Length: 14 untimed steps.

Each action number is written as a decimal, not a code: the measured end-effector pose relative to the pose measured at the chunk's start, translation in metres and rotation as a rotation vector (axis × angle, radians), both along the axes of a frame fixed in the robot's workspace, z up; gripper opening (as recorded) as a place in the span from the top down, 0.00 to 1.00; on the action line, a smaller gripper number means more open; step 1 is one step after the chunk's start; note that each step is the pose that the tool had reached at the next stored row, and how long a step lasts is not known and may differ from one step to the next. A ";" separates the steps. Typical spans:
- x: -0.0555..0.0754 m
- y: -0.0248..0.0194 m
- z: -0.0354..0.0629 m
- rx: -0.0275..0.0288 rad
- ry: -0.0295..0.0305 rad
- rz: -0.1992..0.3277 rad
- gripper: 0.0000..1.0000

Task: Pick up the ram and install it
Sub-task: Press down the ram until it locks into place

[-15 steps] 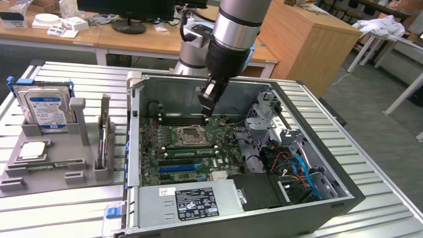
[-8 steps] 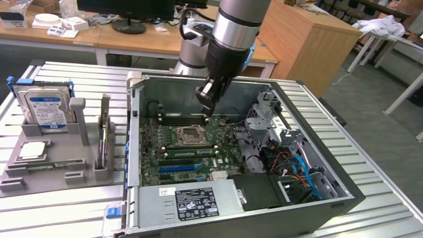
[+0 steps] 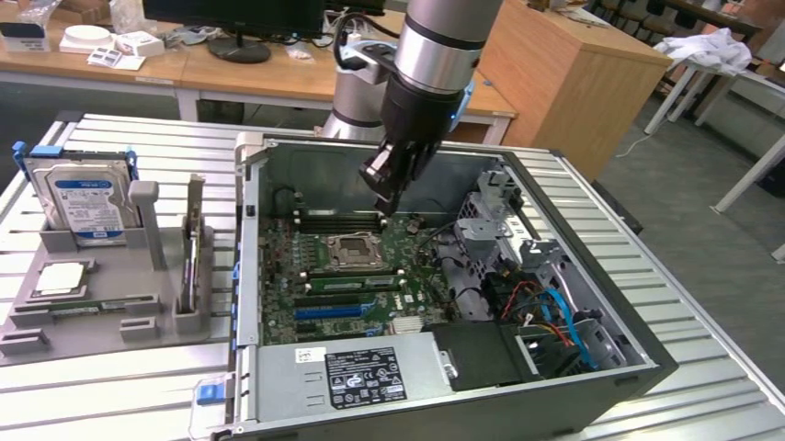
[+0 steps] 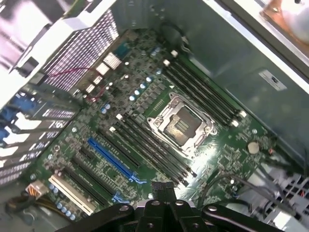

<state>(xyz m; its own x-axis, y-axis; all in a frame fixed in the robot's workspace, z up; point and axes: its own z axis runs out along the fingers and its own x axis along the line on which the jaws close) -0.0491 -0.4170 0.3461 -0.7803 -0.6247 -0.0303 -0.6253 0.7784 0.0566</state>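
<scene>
My gripper [image 3: 390,208] hangs inside the open computer case [image 3: 589,367], high above the memory slots [image 3: 337,220] in front of the CPU socket [image 3: 356,248]. Its fingers are shut and I see nothing between them. In the wrist view the shut fingertips [image 4: 161,189] hover over the motherboard [image 4: 145,96] beside the CPU socket [image 4: 181,124] and the rows of black memory slots [image 4: 154,150]. A long green ram stick [image 3: 88,305] lies in the grey holder [image 3: 110,276] at the exterior view's left, far from the gripper. Another green stick [image 3: 353,282] sits in a slot in front of the socket.
The holder also carries an upright hard drive [image 3: 84,204] with a blue label and an upright card [image 3: 193,253]. Inside the case are a power supply [image 3: 362,377], a drive cage [image 3: 497,216] and blue and orange cables [image 3: 558,317]. Desks and a wooden cabinet [image 3: 564,73] stand behind.
</scene>
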 end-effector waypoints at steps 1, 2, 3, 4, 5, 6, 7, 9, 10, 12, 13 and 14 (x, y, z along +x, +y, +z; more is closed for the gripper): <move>0.000 0.0000 0.0000 -0.0001 0.0000 -0.017 0.89; 0.000 0.0000 0.0000 0.0000 0.0000 -0.033 0.89; 0.000 0.0000 0.0000 0.0000 0.0000 -0.049 0.89; 0.000 0.0000 0.0000 0.0000 0.0000 -0.066 0.89; 0.000 0.0000 0.0000 0.0000 0.0000 -0.083 0.89; 0.000 0.0000 0.0000 0.0000 0.0000 -0.100 0.89; 0.000 0.0000 0.0000 0.0000 0.0000 -0.117 0.89; 0.000 0.0000 0.0000 -0.0001 0.0000 -0.154 0.89; 0.000 0.0000 0.0000 0.0000 0.0000 -0.172 0.89; 0.000 0.0000 0.0000 -0.0001 0.0000 -0.208 0.89; 0.000 0.0000 0.0000 0.0000 0.0000 -0.226 0.89; 0.000 0.0000 0.0000 -0.0001 0.0001 -0.244 0.89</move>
